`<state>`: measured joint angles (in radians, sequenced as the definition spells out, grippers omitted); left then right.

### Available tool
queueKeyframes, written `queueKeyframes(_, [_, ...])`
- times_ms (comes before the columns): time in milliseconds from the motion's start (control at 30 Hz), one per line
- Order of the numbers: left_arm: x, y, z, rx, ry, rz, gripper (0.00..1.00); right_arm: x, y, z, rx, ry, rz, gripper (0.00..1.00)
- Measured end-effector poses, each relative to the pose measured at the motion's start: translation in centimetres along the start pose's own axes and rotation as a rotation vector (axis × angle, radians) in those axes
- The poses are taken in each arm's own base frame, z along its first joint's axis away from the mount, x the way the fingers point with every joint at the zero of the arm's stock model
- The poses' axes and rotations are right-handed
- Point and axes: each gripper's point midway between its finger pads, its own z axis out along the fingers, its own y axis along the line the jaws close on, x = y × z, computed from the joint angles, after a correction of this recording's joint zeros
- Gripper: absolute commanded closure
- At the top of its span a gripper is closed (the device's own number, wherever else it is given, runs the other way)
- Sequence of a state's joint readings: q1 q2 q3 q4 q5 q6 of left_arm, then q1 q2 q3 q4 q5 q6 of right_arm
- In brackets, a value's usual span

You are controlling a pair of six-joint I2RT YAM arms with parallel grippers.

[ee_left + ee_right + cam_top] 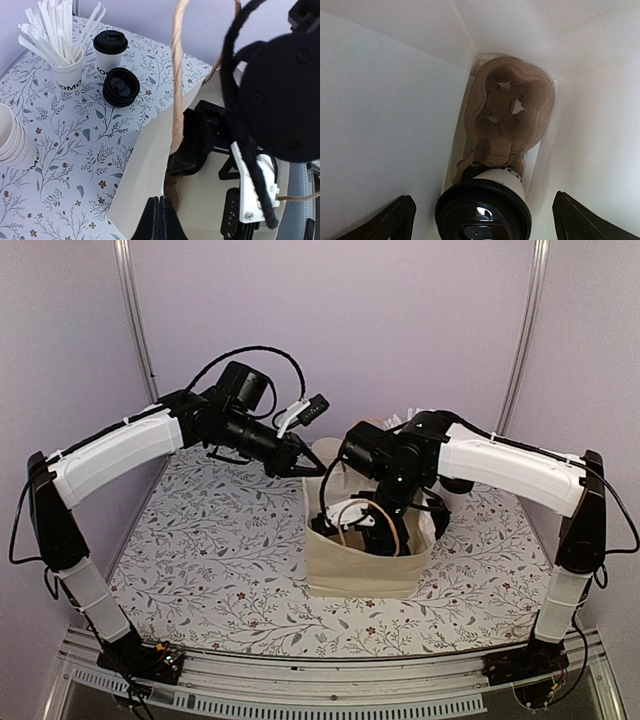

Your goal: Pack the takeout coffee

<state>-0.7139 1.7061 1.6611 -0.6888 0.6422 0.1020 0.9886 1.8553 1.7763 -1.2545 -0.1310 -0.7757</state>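
In the right wrist view a white coffee cup with a black lid (484, 212) stands inside the cream paper bag (380, 125), at the near end of a brown cardboard carrier (512, 112) on the bag's floor. My right gripper (487, 220) is open wide, its fingers apart from the cup on both sides. One more lidded coffee cup stands on the table beyond the bag. My left gripper (161, 220) is shut on the bag's rim (150, 155). In the top view the left gripper (303, 462) is at the bag's (365, 570) back left corner and the right gripper (385, 535) is down inside it.
A white cup of white straws (65, 65) stands beside the lidded cup. A stack of empty white cups (12, 135) is at the left. The bag's brown loop handle (177, 75) rises in front of the left wrist camera. Purple walls close the back.
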Motion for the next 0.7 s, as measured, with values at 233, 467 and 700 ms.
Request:
queueKeyframes(233, [0.6, 0.7, 0.3, -0.038, 0.002, 0.004, 1.0, -3.2, -2.5, -1.8, 0.143, -0.087, -0.086, 0.01])
queueKeyframes(467, [1.2, 1.2, -0.4, -0.095, 0.006, 0.009, 1.0, -5.1, -5.5, -4.3, 0.304, -0.14, -0.126, 0.01])
queueKeyframes(700, [0.5, 1.5, -2.5, -0.163, -0.025, 0.044, 1.0, -5.1, -7.8, -6.7, 0.432, -0.126, -0.143, 0.01])
